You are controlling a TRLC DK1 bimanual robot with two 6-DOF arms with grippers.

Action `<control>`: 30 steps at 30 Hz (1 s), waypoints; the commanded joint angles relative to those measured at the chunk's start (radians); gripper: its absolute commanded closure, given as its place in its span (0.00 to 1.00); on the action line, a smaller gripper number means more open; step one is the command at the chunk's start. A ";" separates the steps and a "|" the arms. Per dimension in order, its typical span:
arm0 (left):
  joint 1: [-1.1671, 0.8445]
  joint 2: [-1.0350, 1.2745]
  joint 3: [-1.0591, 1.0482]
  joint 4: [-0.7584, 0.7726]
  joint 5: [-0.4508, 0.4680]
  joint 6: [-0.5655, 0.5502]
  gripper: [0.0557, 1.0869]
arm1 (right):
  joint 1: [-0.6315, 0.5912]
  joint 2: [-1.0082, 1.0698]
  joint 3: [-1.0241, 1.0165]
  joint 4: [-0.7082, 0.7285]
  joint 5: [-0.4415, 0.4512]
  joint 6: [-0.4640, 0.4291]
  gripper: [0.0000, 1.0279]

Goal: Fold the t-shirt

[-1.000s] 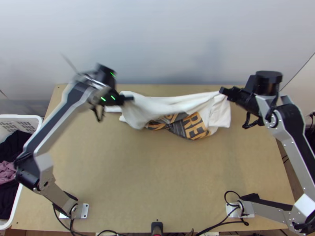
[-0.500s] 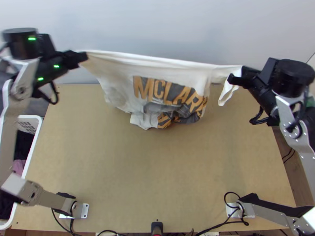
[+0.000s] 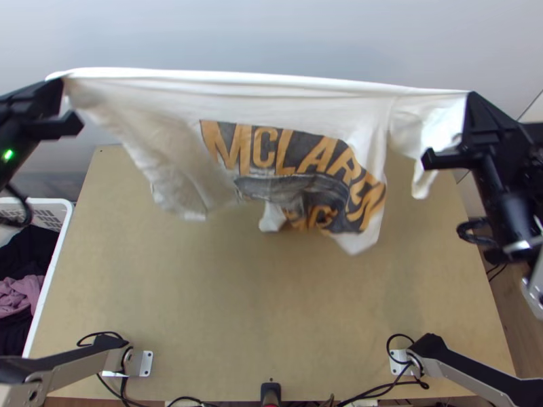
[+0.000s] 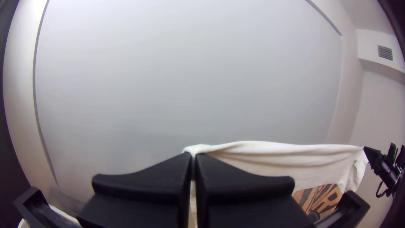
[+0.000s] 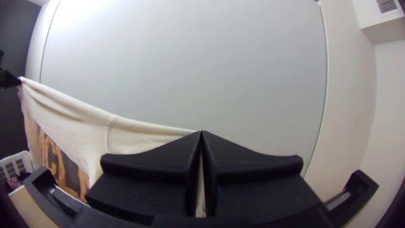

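Observation:
In the top view my left gripper (image 3: 60,88) holds one end of the white t-shirt (image 3: 163,122), and my right gripper (image 3: 467,102) holds the other end. The shirt hangs above the table's far part, its upper edge stretched nearly straight, the dark and orange print facing the camera, its lower part bunched. In the left wrist view, my left gripper (image 4: 193,155) is shut on a corner of the shirt (image 4: 261,156). The right wrist view has my right gripper (image 5: 201,133) shut on the shirt (image 5: 76,114), which runs across to the left gripper.
A white basket (image 3: 51,298) with dark and pink clothes stands at the table's left side. The wooden table (image 3: 271,305) lies below the shirt, with cables along its near edge. A pale wall or panel (image 3: 271,34) rises behind it.
The arms have moved apart, the left one far to the left and the right one to the right. Between them the shirt has gone from bunched on the table to lifted and stretched, showing more print.

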 commanded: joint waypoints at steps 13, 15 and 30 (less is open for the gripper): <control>-0.080 -0.223 -0.011 -0.335 0.099 0.058 0.96 | 0.129 -0.232 -0.014 -0.191 0.119 -0.125 0.97; -0.081 -0.220 -0.035 -0.354 0.102 0.032 0.96 | 0.131 -0.240 -0.021 -0.245 0.117 -0.066 0.97; -0.012 0.065 -0.270 -0.046 0.101 -0.197 0.96 | -0.131 -0.153 -0.379 -0.115 -0.225 0.227 0.97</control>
